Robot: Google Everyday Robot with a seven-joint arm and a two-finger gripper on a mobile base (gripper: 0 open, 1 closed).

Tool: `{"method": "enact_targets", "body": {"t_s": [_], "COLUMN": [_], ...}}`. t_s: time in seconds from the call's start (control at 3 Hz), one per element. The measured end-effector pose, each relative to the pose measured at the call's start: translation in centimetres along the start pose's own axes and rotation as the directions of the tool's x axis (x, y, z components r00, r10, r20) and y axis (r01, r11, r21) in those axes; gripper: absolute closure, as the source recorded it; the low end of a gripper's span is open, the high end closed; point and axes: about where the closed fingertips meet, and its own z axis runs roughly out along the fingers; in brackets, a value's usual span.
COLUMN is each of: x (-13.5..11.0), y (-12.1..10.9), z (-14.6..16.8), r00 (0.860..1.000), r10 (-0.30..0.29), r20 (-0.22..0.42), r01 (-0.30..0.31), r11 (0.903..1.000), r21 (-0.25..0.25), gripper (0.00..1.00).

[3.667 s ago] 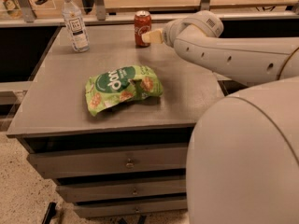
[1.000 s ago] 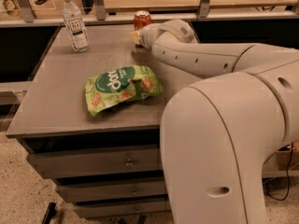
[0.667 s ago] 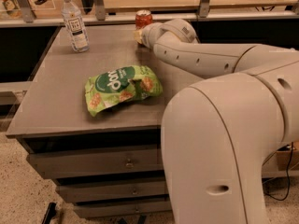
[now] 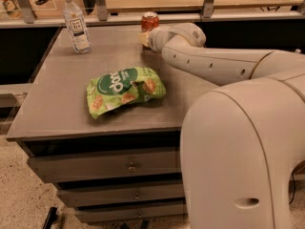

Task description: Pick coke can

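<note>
Little has moved since a moment ago: the gripper (image 4: 144, 38) stays pressed at the can's (image 4: 150, 19) six o'clock, near the table's (image 4: 62, 109) twelve o'clock edge. Whether it's clamped on the can, I can't tell.

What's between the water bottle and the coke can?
Only bare tabletop, in the camera view. The gripper is just in front of the coke can.

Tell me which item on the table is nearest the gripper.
The coke can: the gripper is right at it, far edge; bottle and bag sit apart.
</note>
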Motion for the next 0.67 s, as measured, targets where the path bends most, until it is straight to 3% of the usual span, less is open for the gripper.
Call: {"method": "enact_targets", "body": {"t_s": [0.67], "x": [-0.2], "y": [-0.5], "z": [-4.5], "r00": [1.000], "r10": [0.014], "r20": [-0.022], "r01": [-0.014], "r11": [0.9999], "r21": [-0.003], "gripper": [1.00]}}
